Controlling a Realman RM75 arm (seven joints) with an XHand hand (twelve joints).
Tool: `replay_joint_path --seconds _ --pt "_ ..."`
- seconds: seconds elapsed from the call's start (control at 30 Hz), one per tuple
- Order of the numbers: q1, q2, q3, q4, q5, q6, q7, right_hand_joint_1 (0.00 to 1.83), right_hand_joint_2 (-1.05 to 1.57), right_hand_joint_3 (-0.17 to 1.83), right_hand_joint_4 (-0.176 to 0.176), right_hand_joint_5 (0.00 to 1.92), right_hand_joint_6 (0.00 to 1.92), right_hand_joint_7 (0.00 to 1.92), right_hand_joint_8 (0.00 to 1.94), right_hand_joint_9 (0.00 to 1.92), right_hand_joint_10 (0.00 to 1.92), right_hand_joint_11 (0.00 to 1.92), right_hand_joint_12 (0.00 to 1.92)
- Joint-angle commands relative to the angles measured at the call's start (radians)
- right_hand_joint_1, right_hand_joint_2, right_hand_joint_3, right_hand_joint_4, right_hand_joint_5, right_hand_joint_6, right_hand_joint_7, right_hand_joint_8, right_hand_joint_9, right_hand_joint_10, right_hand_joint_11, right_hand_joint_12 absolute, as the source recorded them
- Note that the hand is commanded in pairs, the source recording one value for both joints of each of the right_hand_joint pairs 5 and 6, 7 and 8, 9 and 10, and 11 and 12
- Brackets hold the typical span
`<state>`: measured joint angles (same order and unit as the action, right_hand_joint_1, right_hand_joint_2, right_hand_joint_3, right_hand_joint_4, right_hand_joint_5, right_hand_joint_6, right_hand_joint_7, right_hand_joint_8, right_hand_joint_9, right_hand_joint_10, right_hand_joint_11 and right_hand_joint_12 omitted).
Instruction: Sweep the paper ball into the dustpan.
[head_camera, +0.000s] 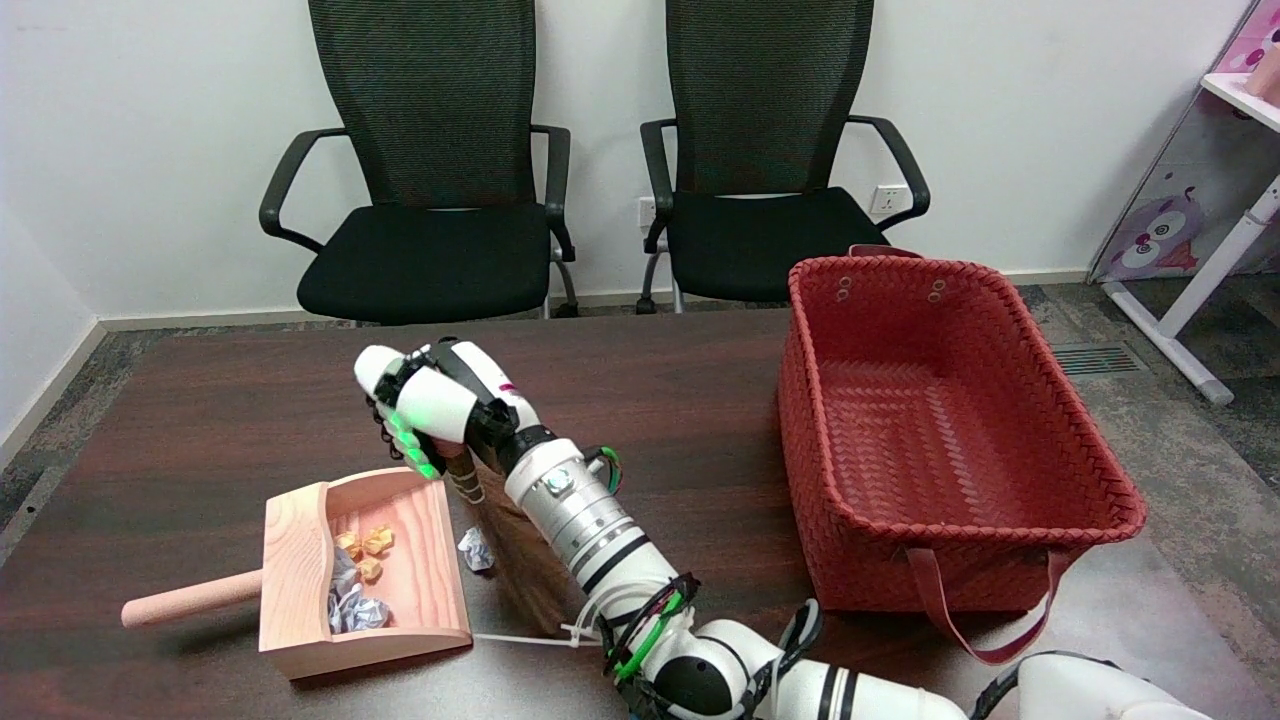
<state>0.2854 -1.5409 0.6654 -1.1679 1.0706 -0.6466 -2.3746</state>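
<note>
While below the hand (430, 410), the paper ball (477, 549) lies.

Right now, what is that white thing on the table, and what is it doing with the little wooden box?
That white thing is a robot's right arm, and at its end is its right hand, black and white with fingers like yours. The picture comes from a camera above the near side of the table, looking down and across. The hand holds the handle of a small brush, whose brown bristles stand on the table. The wooden box is a dustpan with a round handle. It already has crumpled paper and small orange bits inside. One paper ball lies just outside its open side, beside the brush. A red woven basket sits on the right, and two black chairs stand behind.
</note>
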Motion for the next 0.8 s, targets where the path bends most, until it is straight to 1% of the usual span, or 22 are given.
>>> replay_joint_path --seconds 0.03,0.27,0.47,0.8 --pt "0.024 -0.022 -0.021 0.022 0.025 -0.104 0.422 0.61 1.19 1.83 0.003 1.92 1.92 1.92 1.92 1.92 1.92 1.92 1.92" --pt "0.031 -0.017 -0.021 0.022 0.028 -0.113 0.565 0.6 1.18 1.83 0.0 1.92 1.92 1.92 1.92 1.92 1.92 1.92 1.92" --pt "0.032 -0.007 -0.012 0.015 0.032 -0.117 0.574 0.59 1.2 1.83 -0.001 1.92 1.92 1.92 1.92 1.92 1.92 1.92 1.92" --pt "0.037 0.006 -0.004 0.011 0.034 -0.118 0.577 0.58 1.25 1.73 -0.002 1.92 1.92 1.92 1.92 1.92 1.92 1.92 1.92"
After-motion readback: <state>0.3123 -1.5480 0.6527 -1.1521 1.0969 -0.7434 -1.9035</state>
